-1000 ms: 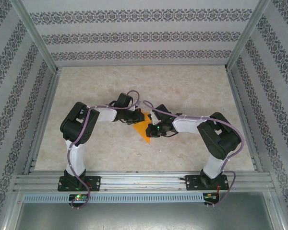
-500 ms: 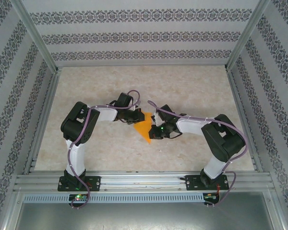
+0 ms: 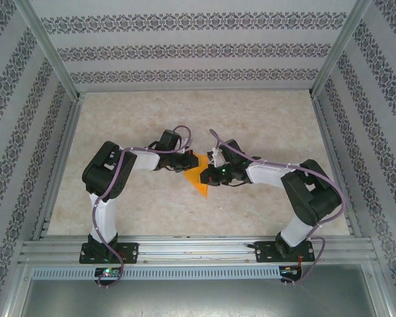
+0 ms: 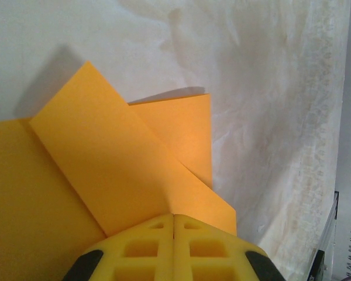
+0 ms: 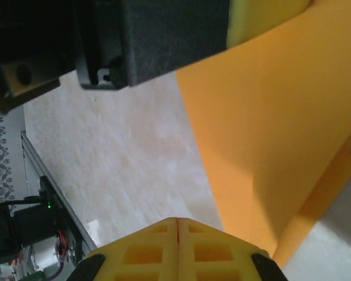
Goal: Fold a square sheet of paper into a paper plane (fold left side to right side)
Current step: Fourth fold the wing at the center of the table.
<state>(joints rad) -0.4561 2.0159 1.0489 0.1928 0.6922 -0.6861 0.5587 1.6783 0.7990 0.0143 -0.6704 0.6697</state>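
Left gripper [image 4: 174, 221]: the two yellow fingers are pressed together with no gap along the seam. The tips sit at the orange paper, where a folded flap runs down to them. Whether the tips pinch a layer or only bear on it cannot be determined.

Right gripper [image 5: 178, 223]: clenched likewise, finger against finger, nothing between them. It hangs over bare table just beside the paper's edge.

In the overhead view the left gripper [image 3: 189, 160] and right gripper [image 3: 215, 174] face each other near mid-table, the square sheet of paper [image 3: 198, 180] between them.

The sheet [image 4: 105, 170] is partly folded: one strip lies diagonally across a second layer, creases sharp. It rests on the table [image 3: 251, 119], its point toward the arm bases.

From the right wrist, the paper [image 5: 269, 134] extends under the left gripper's black body.
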